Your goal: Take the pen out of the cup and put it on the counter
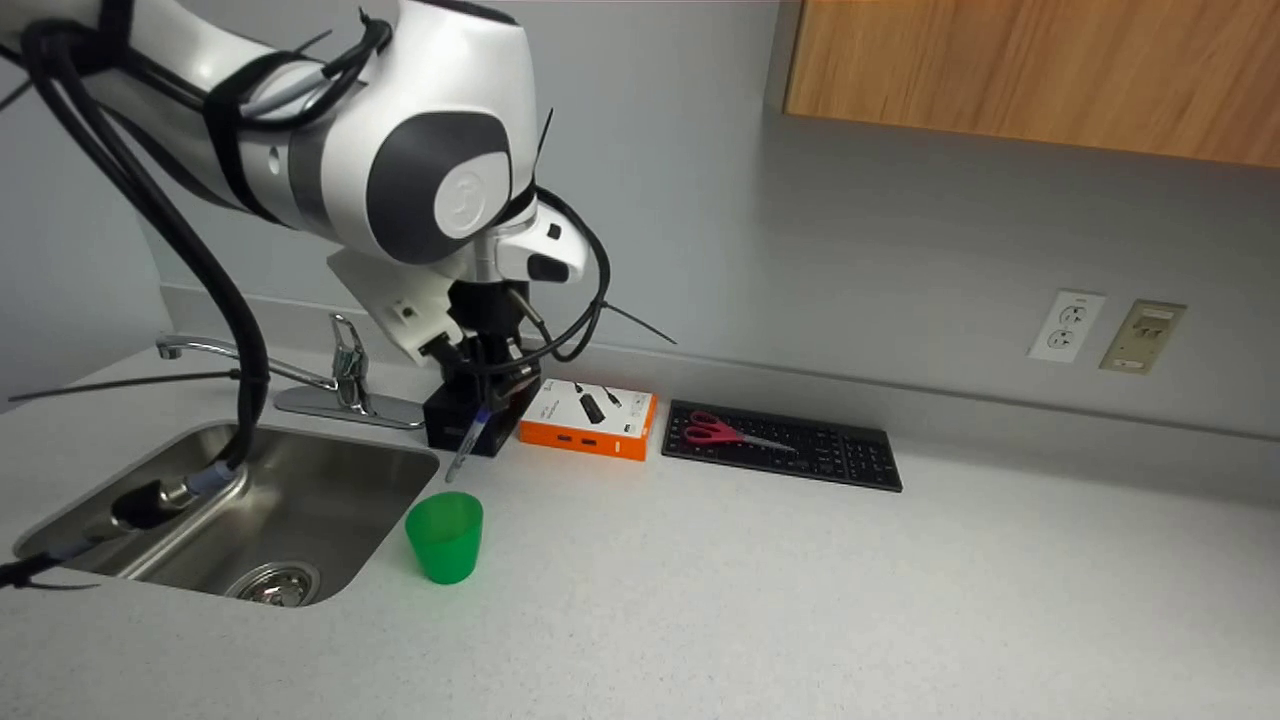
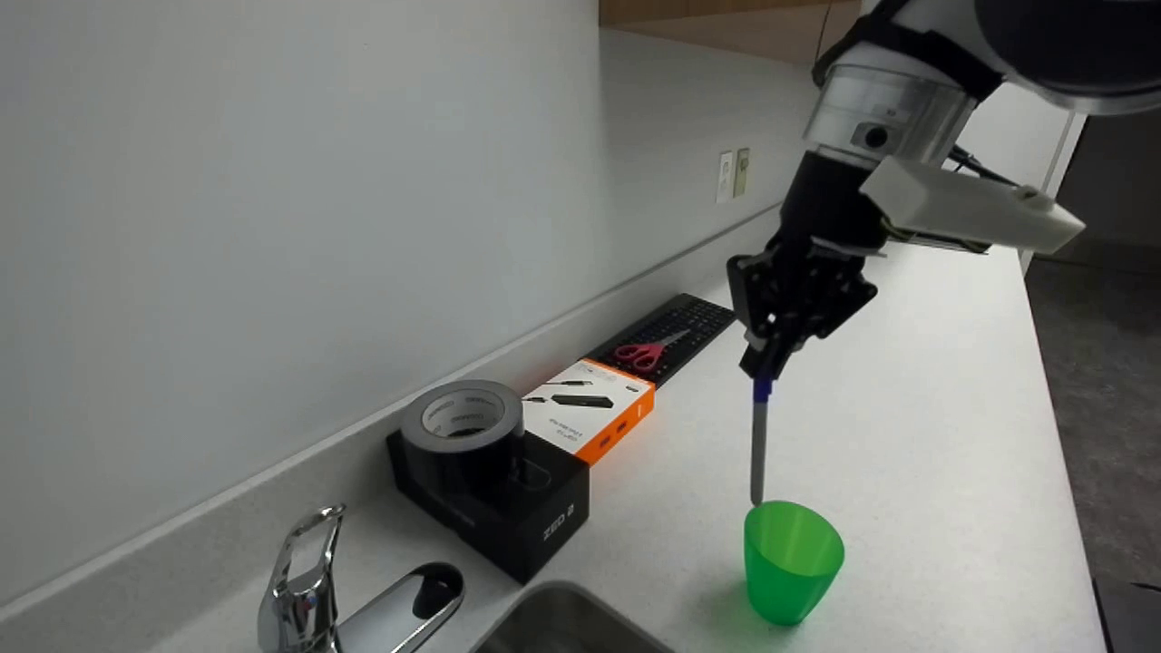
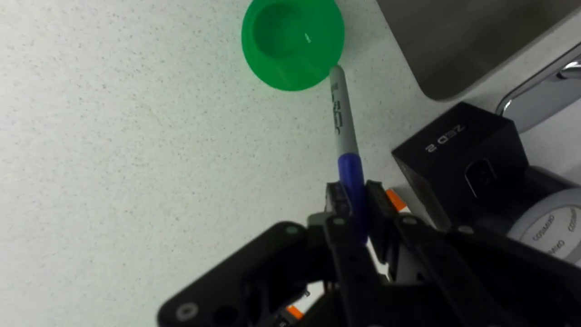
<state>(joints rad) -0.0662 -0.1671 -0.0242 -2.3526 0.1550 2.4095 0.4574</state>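
Note:
The pen, with a grey barrel and blue cap, hangs tip down in my gripper and shows in both exterior views [image 1: 467,447] [image 2: 758,449] and the wrist view [image 3: 343,116]. My gripper [image 3: 354,193] is shut on the blue end; it also shows in both exterior views [image 1: 497,393] [image 2: 766,361]. The green cup stands upright on the counter [image 1: 760,600], seen in both exterior views [image 1: 446,545] [image 2: 789,585] and the wrist view [image 3: 290,45]. The pen's tip is out of the cup, close above its rim. The cup looks empty in the wrist view.
A sink [image 1: 330,480] with a faucet [image 1: 350,375] lies beside the cup. A black box [image 2: 544,508] bears a tape roll [image 2: 463,431]. An orange and white box [image 1: 590,420] and a black keyboard [image 1: 840,455] with red scissors [image 1: 710,430] lie along the wall.

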